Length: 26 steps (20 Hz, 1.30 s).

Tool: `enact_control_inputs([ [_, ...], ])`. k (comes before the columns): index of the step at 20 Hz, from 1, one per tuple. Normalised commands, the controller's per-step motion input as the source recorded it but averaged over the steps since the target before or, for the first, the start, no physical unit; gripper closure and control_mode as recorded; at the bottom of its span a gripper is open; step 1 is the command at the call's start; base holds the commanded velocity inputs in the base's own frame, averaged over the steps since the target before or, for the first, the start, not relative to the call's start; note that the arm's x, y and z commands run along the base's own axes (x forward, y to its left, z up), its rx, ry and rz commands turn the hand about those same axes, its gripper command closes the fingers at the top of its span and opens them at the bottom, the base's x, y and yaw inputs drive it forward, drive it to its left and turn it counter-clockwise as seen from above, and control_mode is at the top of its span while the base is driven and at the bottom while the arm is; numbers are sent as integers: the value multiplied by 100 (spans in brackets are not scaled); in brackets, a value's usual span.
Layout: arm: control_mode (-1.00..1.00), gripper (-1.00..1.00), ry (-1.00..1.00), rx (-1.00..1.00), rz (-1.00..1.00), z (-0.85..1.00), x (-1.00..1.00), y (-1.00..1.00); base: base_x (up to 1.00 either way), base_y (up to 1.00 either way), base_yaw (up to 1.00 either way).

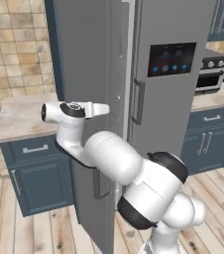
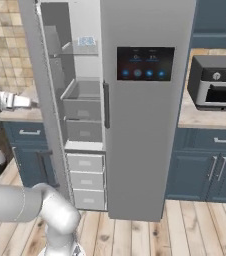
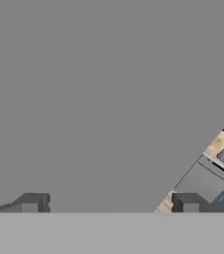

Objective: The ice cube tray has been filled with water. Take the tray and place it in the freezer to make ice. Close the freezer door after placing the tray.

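Pressed close against the tool [image 3: 109, 203], at 12 o'clock across the hand view: freezer door's [image 1: 86, 74] plain grey outer face. Spread, holding nothing, fingertips [image 3: 30, 202] set well apart. Closing step in hand, by the look of it: ice cube tray [image 2: 86, 41] already on an upper shelf inside the freezer [image 2: 80, 100], at 11 o'clock in the right base view, pale-blue water cells just showing. Next move calls for a steady push swinging the panel shut. Surface [image 1: 20, 116] with blue cabinets at 9 o'clock, near the arm's wrist; toaster oven [image 2: 217, 82] at 3 o'clock, clear of the swing.
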Motion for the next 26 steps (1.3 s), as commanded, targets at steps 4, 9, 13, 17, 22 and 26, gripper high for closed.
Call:
enact_control_inputs([
  [4, -100, -100, -28, 0, 10, -3, 54, -100, 0, 0, 0],
  [9, -100, -100, -23, 1, 16, -1, 75, -92, 0, 0, 0],
  [13, -100, -100, -15, 6, 16, 1, 87, -75, 0, 0, 0],
  [17, -100, -100, -6, 9, 18, 11, 81, -63, 0, 0, 0],
  [22, -100, -100, 0, 11, 21, 27, 62, -45, 0, 0, 0],
  [26, -100, -100, 0, 8, 19, 29, 46, -19, 0, 0, 0],
])
